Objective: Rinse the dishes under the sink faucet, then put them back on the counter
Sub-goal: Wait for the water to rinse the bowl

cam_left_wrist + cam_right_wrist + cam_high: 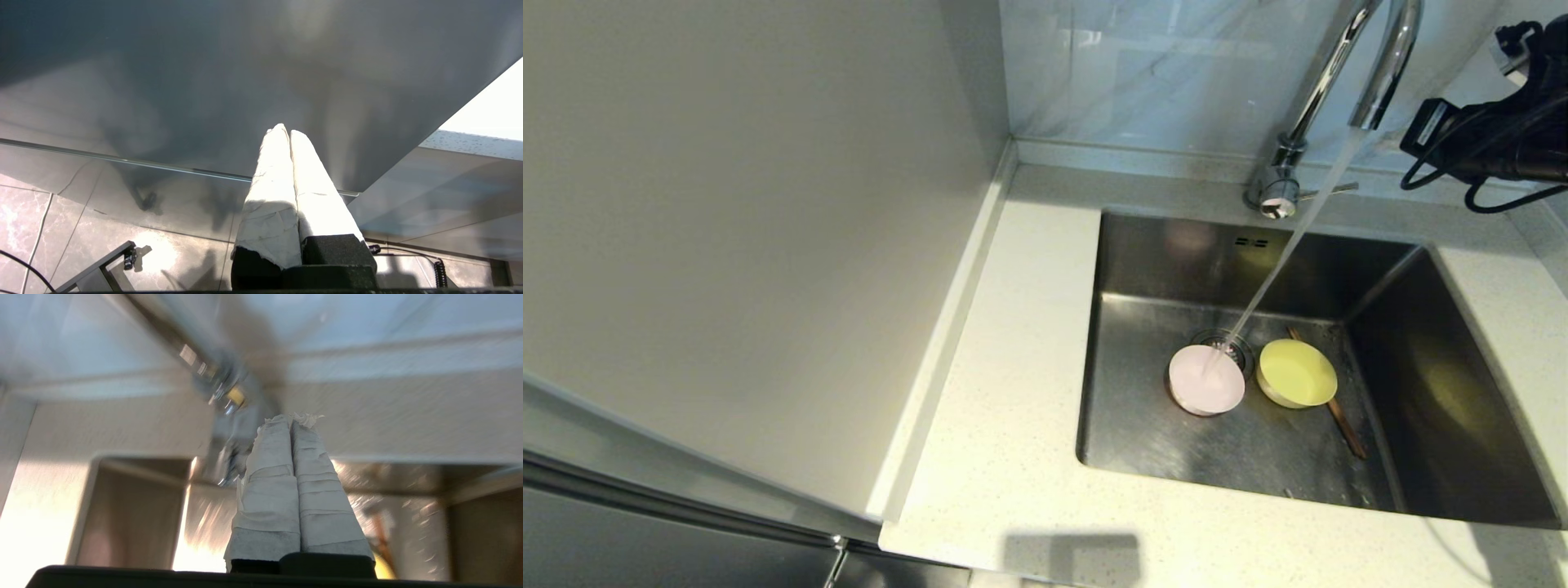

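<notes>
Dishes sit low in the sink: in the head view you see the pink bowl beside the drain strainer, water from the faucet landing at its rim, and the yellow bowl just beside it, apart. Chopsticks run under the yellow bowl, their middle hidden. Bare counter lies left of the basin, bounded by the grey wall panel. Your right arm shows only partly at the upper right edge.

In the left wrist view, your left gripper has its wrapped fingers pressed together, empty, facing a dark cabinet front.

In the right wrist view, your right gripper is likewise closed on nothing, near the blurred faucet base above the sink's back edge.
</notes>
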Controlling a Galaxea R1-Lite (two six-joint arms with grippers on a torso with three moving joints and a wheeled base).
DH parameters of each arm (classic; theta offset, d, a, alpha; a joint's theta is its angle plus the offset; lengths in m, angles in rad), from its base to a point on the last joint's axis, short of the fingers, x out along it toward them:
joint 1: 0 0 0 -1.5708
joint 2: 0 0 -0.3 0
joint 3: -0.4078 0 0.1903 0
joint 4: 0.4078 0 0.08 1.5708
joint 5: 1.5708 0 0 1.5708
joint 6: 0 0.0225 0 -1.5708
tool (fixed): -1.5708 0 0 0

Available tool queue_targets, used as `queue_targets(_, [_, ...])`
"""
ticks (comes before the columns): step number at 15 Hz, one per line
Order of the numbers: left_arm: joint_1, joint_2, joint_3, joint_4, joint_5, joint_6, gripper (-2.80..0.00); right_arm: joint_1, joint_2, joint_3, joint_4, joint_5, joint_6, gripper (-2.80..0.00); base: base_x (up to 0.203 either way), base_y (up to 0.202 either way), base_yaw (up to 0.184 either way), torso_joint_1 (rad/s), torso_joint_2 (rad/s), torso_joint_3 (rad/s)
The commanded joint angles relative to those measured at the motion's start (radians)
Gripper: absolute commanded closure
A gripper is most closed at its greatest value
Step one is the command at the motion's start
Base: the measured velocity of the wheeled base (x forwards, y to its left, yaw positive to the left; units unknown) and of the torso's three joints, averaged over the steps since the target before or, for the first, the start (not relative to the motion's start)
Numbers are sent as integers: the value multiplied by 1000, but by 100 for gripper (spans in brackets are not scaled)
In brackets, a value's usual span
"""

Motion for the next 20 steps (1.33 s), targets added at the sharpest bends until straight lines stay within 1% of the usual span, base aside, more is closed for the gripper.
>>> queue_targets(1, [0, -3, 0, 0, 0, 0, 0, -34, -6, -18, 1, -1, 1, 0, 0, 0, 0, 0, 0, 0])
queue_targets(3, [0, -3, 0, 0, 0, 0, 0, -68, -24, -9, 6, -12, -7, 0, 0, 0, 0, 0, 0, 0])
queue_targets(4, [0, -3, 0, 0, 0, 0, 0, -87, -42, 14, 16, -28, -28, 0, 0, 0, 0, 0, 0, 0])
queue_targets(7, [0, -3, 0, 0, 0, 0, 0, -149, -102, 145, 45, -85, -141, 0, 0, 0, 0, 0, 0, 0])
queue_targets(9, [0, -3, 0, 0, 0, 0, 0, -180, -163, 289, 47, -182, -210, 0, 0, 0, 0, 0, 0, 0])
queue_targets(10, [0, -3, 0, 0, 2, 0, 0, -189, -199, 364, 47, -217, -231, 0, 0, 0, 0, 0, 0, 0])
queue_targets(11, [0, -3, 0, 0, 0, 0, 0, -196, -251, 449, 48, -238, -245, 0, 0, 0, 0, 0, 0, 0])
queue_targets(13, [0, -3, 0, 0, 0, 0, 0, -201, -377, 603, 48, -253, -258, 0, 0, 0, 0, 0, 0, 0])
queue_targets(14, [0, -3, 0, 0, 0, 0, 0, -201, -449, 680, 48, -241, -261, 0, 0, 0, 0, 0, 0, 0])
queue_targets(18, [0, -3, 0, 0, 0, 0, 0, -197, -760, 904, 39, -85, -263, 0, 0, 0, 0, 0, 0, 0])
queue_targets(20, [0, -3, 0, 0, 0, 0, 0, -177, -916, 1017, 9, -45, -261, 0, 0, 0, 0, 0, 0, 0])
